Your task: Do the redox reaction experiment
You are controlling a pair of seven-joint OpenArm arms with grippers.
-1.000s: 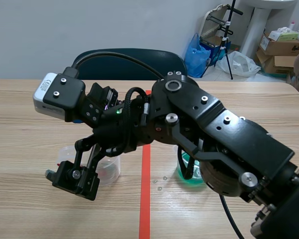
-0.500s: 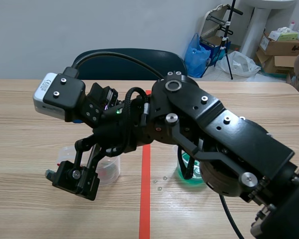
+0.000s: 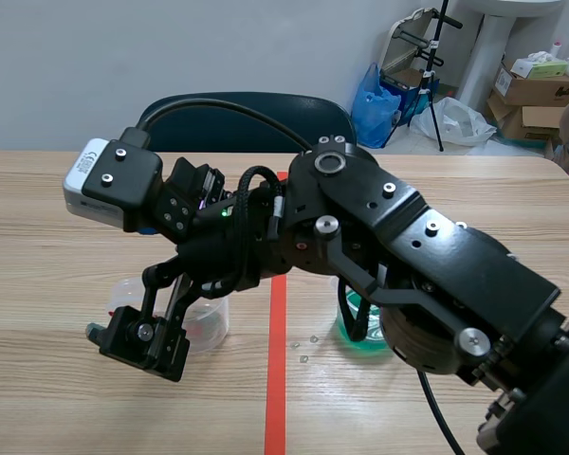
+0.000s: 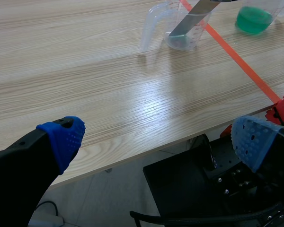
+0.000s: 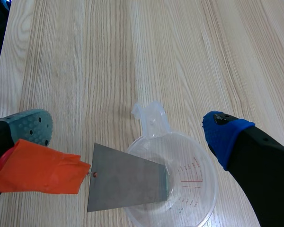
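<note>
A clear measuring cup (image 3: 205, 322) stands left of the red tape line. A grey metal sheet (image 5: 128, 182) with an orange-taped end (image 5: 38, 172) leans tilted into the cup (image 5: 184, 189). My right gripper (image 5: 128, 132) hangs over the cup, open, fingers wide apart. The orange end lies close beside its grey-green pad (image 5: 34, 126), and nothing is pressed between the pads. A beaker of green liquid (image 3: 360, 330) sits right of the tape, under the right arm. My left gripper (image 4: 156, 137) is open over the table's near edge. Far ahead of it are the cup (image 4: 180, 28), the sheet (image 4: 189, 21) and the beaker (image 4: 253, 18).
The right arm (image 3: 408, 246) crosses the table's middle from the right. A dark chair (image 3: 247, 114) stands behind the table. Boxes and bags lie at the back right. Under the left gripper is a black base (image 4: 194, 189) below the table edge (image 4: 132, 153).
</note>
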